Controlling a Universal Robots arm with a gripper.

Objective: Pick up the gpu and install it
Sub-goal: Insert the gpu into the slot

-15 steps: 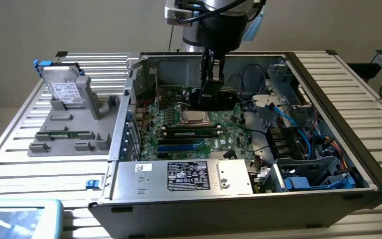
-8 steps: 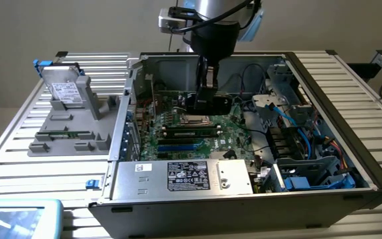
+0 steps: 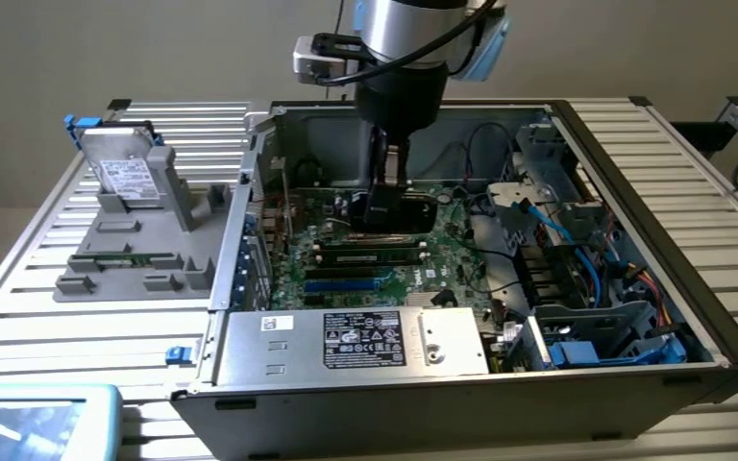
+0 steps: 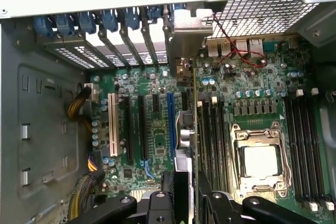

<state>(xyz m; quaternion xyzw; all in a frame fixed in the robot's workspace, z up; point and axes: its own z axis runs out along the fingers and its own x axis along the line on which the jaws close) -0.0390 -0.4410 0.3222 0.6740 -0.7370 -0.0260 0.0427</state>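
The gpu (image 3: 395, 211) is a thin black card hanging upright inside the open computer case (image 3: 676, 288), just above the green motherboard (image 3: 343, 269). My gripper (image 3: 392, 182) reaches down from the arm and is shut on the card's upper edge. In the wrist view the gpu (image 4: 185, 129) shows edge-on. Its silver bracket (image 4: 184, 45) points at the case's rear slot openings. It lies just beside the long blue expansion slot (image 4: 170, 124). My gripper (image 4: 186, 200) has one black finger on each side of the card. I cannot tell whether the card touches a slot.
A grey fixture (image 3: 138, 269) at the exterior view's left holds a hard drive (image 3: 126, 173) and a green memory stick (image 3: 119, 257). Around the card are the power supply (image 3: 356, 341), the processor socket (image 4: 260, 161), black memory slots (image 4: 210, 140) and blue cables (image 3: 600, 288).
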